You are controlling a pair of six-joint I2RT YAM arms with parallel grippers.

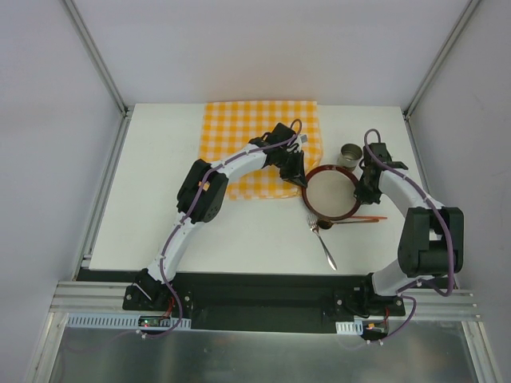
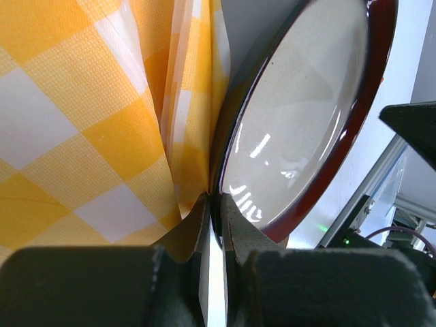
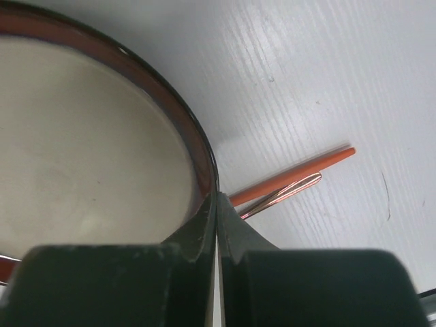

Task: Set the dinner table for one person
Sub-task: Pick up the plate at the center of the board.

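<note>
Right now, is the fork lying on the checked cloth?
No, the fork lies on the bare white table, on the near side of the plate and well off the checked cloth.

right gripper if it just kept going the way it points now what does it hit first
The right gripper is shut on the rim of the plate, so that comes first. Past the tips lies bare dinner table, though depth is unclear. The orange-handled utensil sits off to one side.

Top camera looks down; both close wrist cameras share the plate (image 2: 300, 122).
</note>
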